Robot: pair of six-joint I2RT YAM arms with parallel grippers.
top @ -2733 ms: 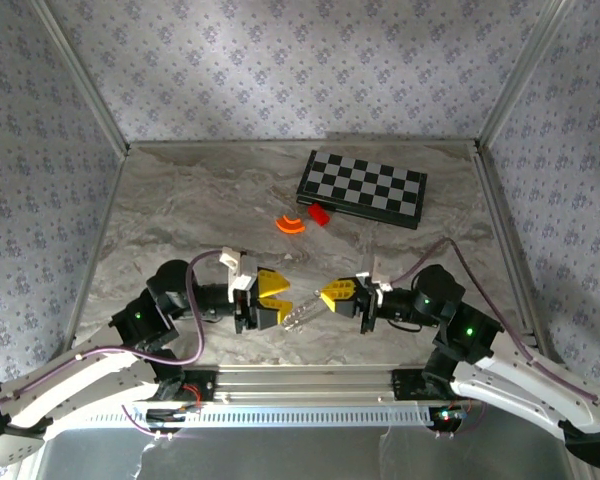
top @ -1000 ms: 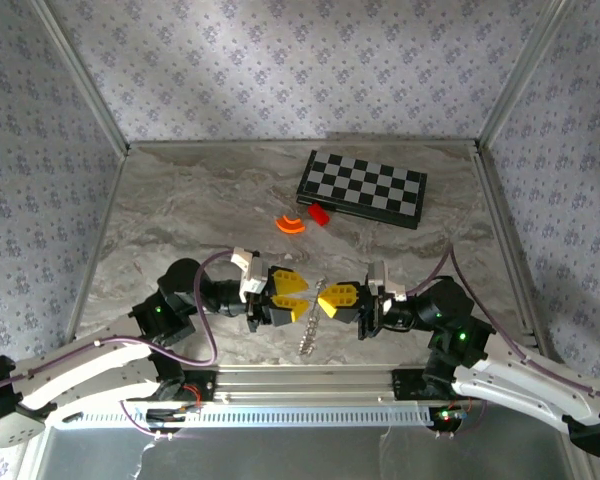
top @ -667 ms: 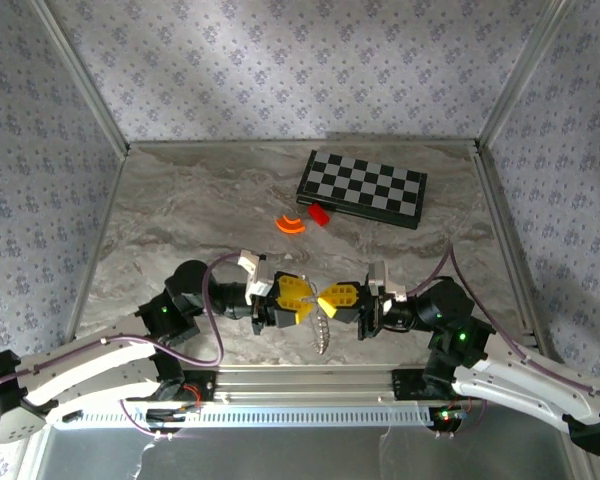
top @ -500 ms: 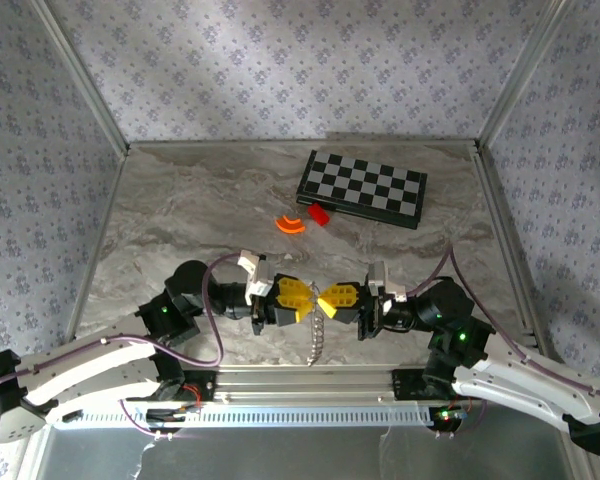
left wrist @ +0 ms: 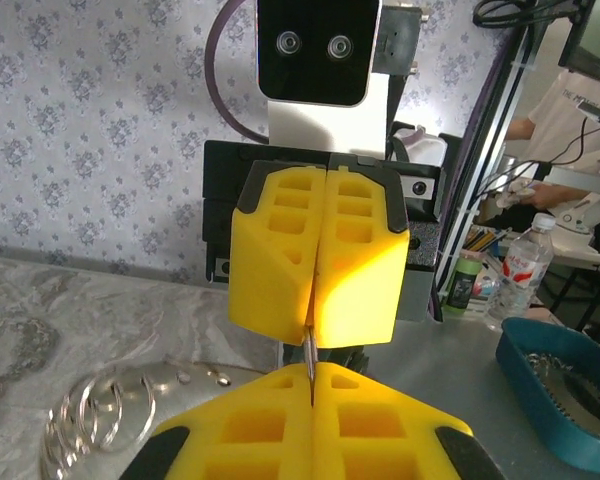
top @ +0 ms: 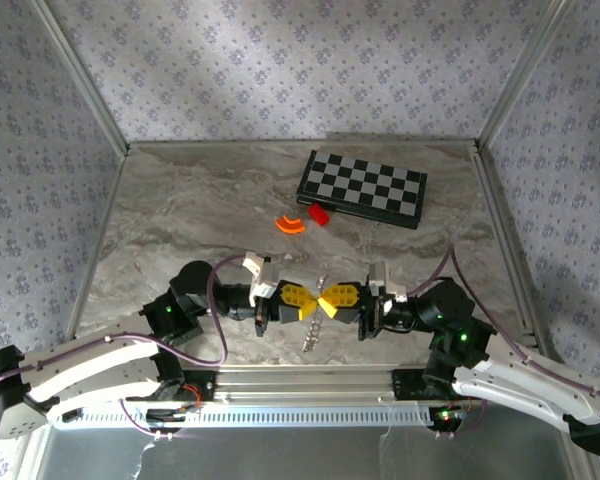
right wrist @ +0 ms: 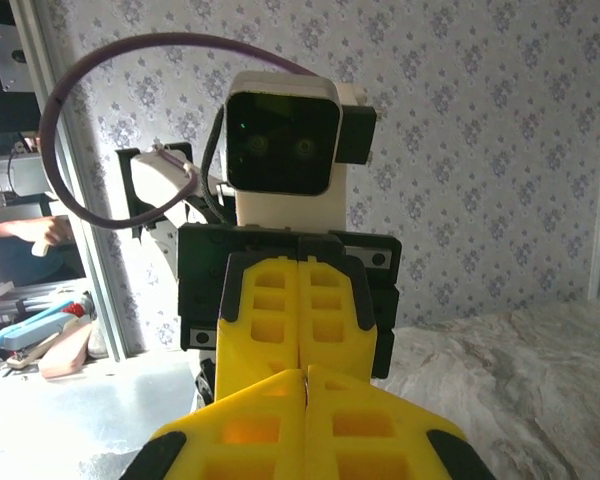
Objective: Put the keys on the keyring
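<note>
You will find both arms built alike: white shell links (top: 80, 365) joined by black rounded joint housings (top: 185, 300). A purple cable (right wrist: 46, 130) loops from each forearm to its wrist. A small green indicator light (top: 166, 311) glows on each elbow housing. The left gripper (top: 310, 302) and the right gripper (top: 330, 300) carry yellow wedge-shaped moulded fingers (left wrist: 280, 260) with rectangular recesses, seated in black carriers. Above each sits a white camera block (right wrist: 285, 150) with a black face and two round lenses.
</note>
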